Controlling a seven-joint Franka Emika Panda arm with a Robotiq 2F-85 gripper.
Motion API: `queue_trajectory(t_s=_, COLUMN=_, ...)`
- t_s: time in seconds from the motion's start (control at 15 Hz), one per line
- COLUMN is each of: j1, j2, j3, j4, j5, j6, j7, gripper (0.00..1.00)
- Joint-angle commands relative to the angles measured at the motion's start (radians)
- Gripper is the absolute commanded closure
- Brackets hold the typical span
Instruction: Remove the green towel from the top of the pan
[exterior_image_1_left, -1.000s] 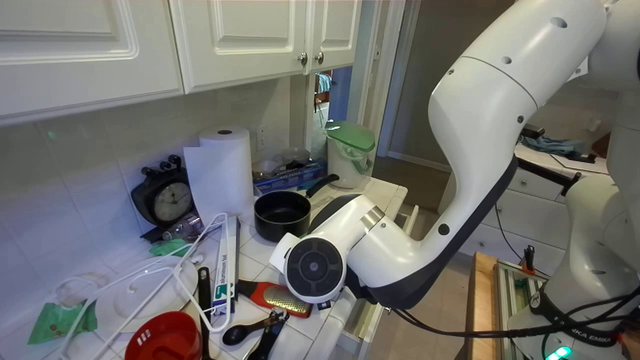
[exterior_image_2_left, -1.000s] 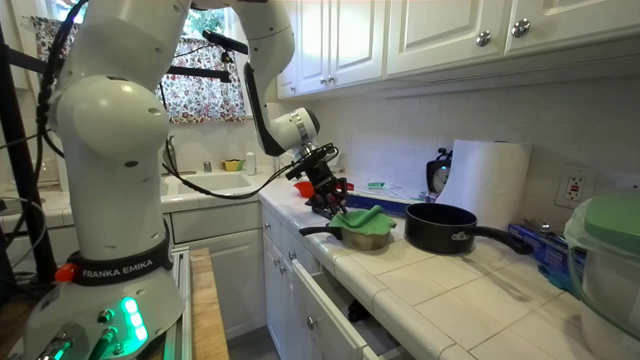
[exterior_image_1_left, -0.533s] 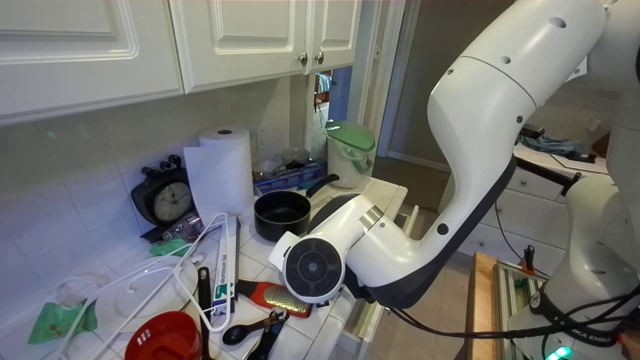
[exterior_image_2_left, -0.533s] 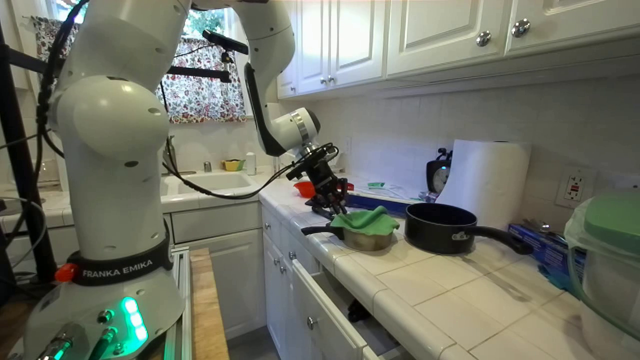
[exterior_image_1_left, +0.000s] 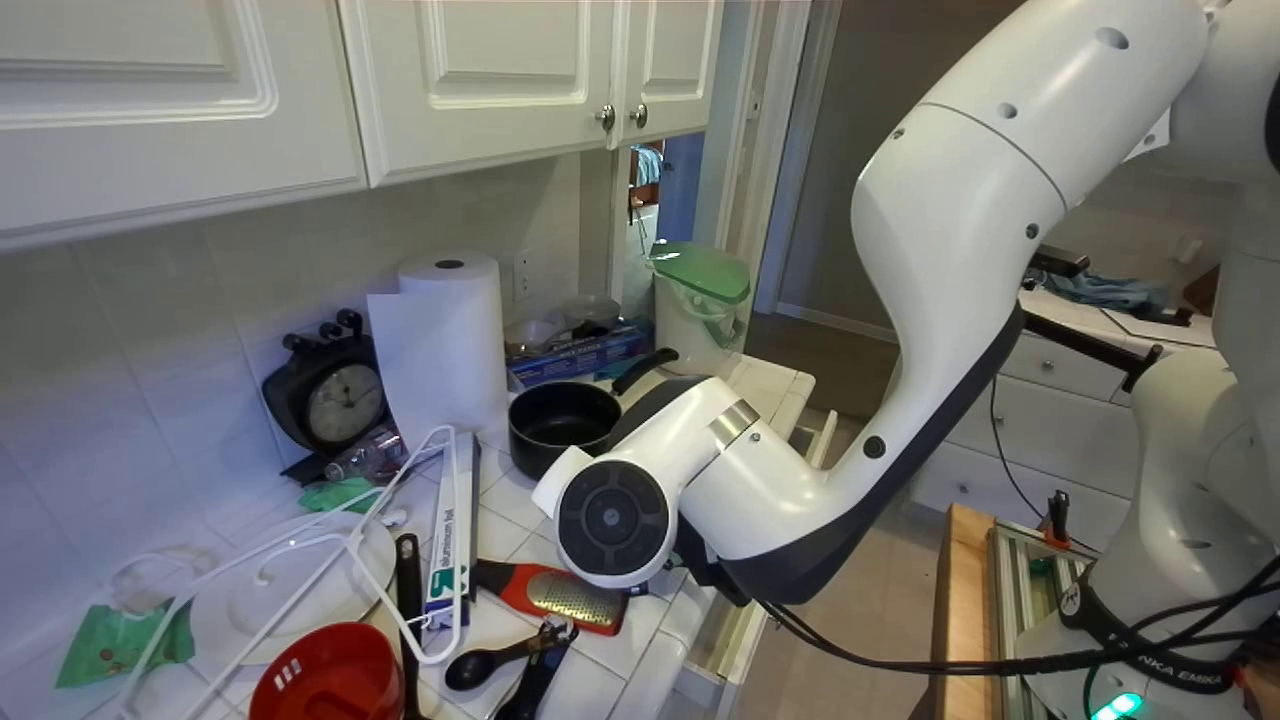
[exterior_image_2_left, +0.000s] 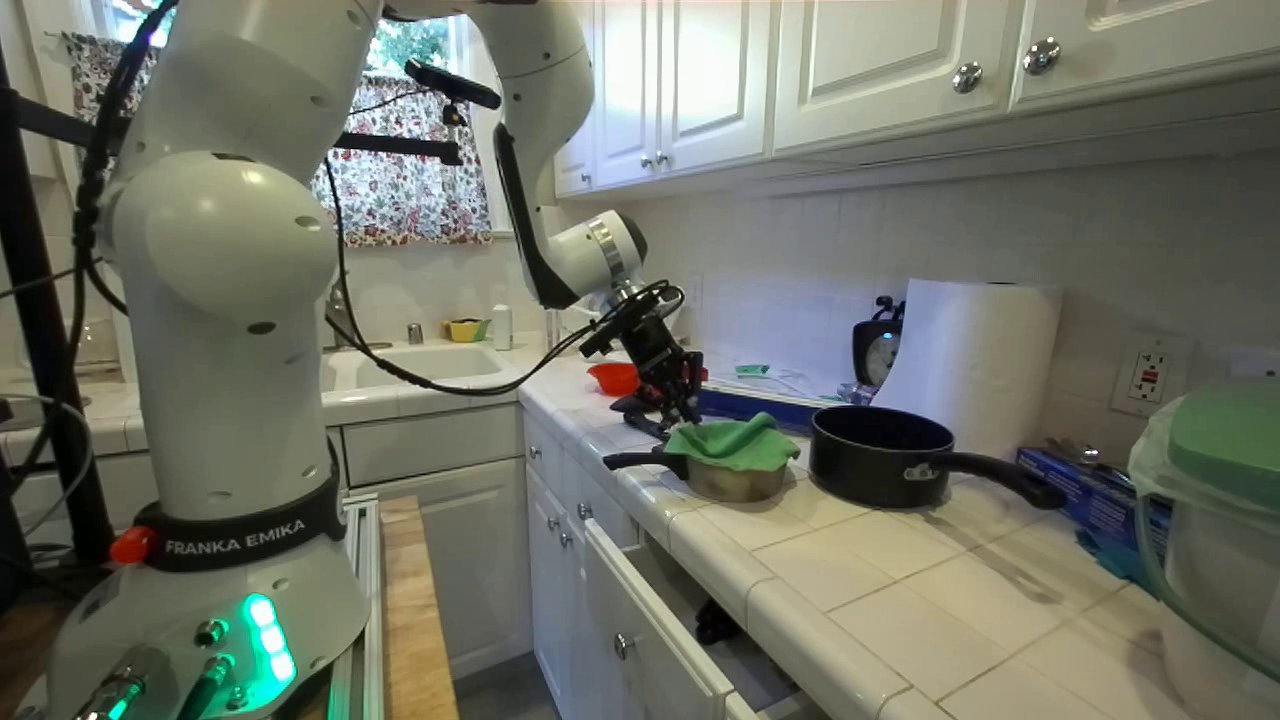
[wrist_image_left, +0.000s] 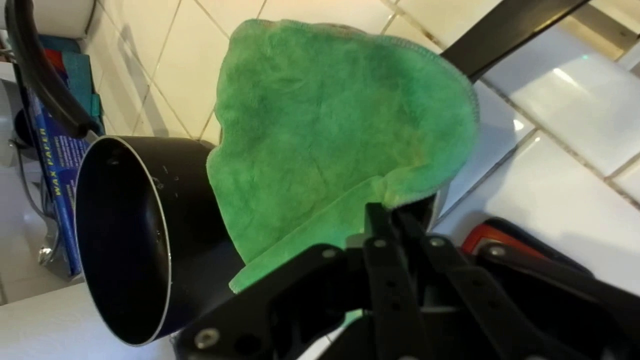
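The green towel (exterior_image_2_left: 735, 442) lies draped over the top of a small pan (exterior_image_2_left: 738, 483) near the counter's front edge. In the wrist view the green towel (wrist_image_left: 325, 120) covers most of the pan, leaving its dark handle (wrist_image_left: 510, 37) and a bit of rim showing. My gripper (exterior_image_2_left: 688, 416) reaches down at the towel's near-handle side. In the wrist view the gripper's fingertips (wrist_image_left: 390, 211) are close together with a folded edge of the towel pinched between them. In an exterior view the arm (exterior_image_1_left: 620, 520) hides the gripper, the pan and most of the towel.
A black saucepan (exterior_image_2_left: 880, 460) stands close beside the covered pan. A red grater (exterior_image_1_left: 560, 595), foil box (exterior_image_1_left: 455, 530), white hangers (exterior_image_1_left: 360, 540) and red bowl (exterior_image_1_left: 330, 675) lie on the counter. A drawer (exterior_image_2_left: 650, 630) stands open below. A paper towel roll (exterior_image_2_left: 975, 365) stands behind.
The gripper has moved slightly up and to the right in the exterior view with the gripper in sight. The pan and towel have shifted very slightly toward the black saucepan.
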Motion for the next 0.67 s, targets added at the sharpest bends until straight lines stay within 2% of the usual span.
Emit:
queue_trajectory(t_s=0.0, j1=-0.009, j2=0.005, j3=0.002, j4=0.018, j5=-0.022, j6=-0.019, j7=0.031, gripper=0.95)
queue_trajectory(t_s=0.6, j1=-0.045, j2=-0.052, j3=0.000, j4=0.019, j5=0.017, j6=-0.024, j7=0.040, gripper=0.94)
